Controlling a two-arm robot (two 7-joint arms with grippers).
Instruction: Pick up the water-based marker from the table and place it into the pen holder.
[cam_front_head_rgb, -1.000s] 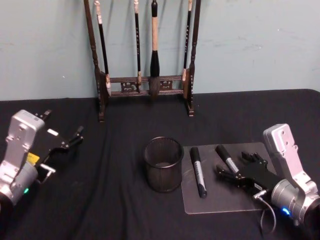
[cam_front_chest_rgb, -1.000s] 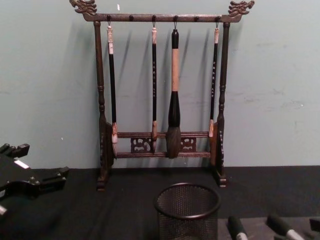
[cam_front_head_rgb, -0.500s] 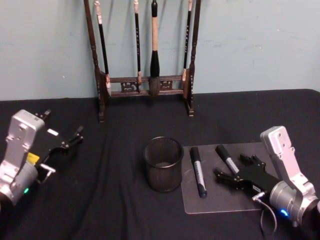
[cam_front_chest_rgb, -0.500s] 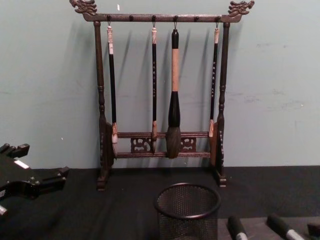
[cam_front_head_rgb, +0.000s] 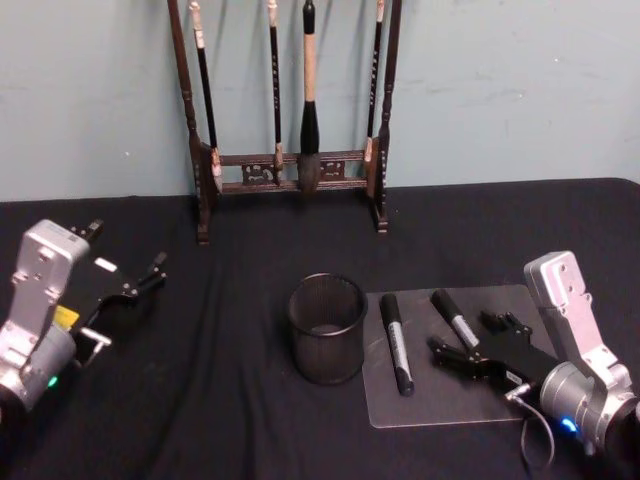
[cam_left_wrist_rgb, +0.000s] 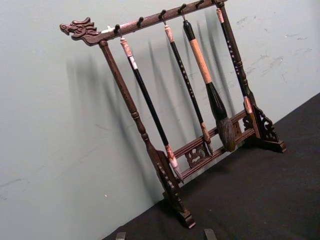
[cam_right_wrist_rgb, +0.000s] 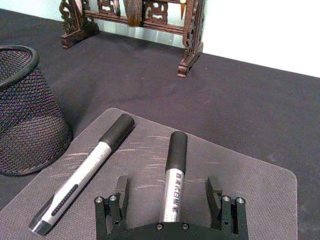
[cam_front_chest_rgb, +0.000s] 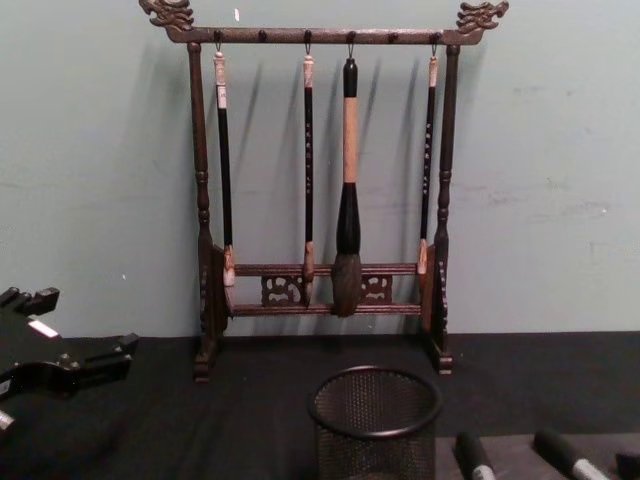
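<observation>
Straddling the right marker (cam_right_wrist_rgb: 175, 160) with jaws apart, the right gripper (cam_right_wrist_rgb: 168, 189) sits over the grey mat (cam_right_wrist_rgb: 255, 180).
A 2nd marker (cam_right_wrist_rgb: 85, 175) lies beside the mesh pen holder (cam_front_head_rgb: 327, 328); the left gripper (cam_front_head_rgb: 125, 252) is parked far left, jaws spread.

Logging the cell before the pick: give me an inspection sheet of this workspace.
Surface: black cloth, grey mat at right.
Job's things: left marker and right marker lie on the mat; pen holder upright beside it, no marker inside.
Clutter: brush rack at rear, four brushes hung.
Grippers: left gripper open, parked left; right gripper open, astride the right marker.
Cables: cable looped at right wrist.
Surroundings: pale wall.
</observation>
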